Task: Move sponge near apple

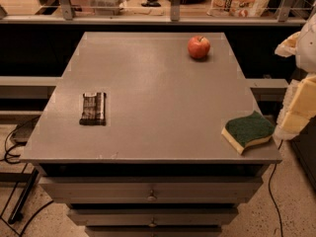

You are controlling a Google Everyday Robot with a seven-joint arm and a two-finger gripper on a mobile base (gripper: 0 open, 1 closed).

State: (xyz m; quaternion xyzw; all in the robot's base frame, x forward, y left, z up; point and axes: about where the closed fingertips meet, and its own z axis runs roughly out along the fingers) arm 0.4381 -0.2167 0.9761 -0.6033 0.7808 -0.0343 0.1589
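From my seat I see the hand (297, 108) at the far right of the view, off the table's (158, 90) right edge and just beside the sponge (248, 131). It looks pale yellow and white from here, and I cannot tell whether it is open or closed. It holds nothing that I can make out.

The sponge lies flat at the near right corner of the table, green side up, its outer end reaching the table's edge. The apple (198, 47) stands upright near the far right corner, well apart from the sponge. A dark packet (93, 108) lies flat on the left side, far from both. Below the tabletop I see drawers (152, 195) with small knobs.
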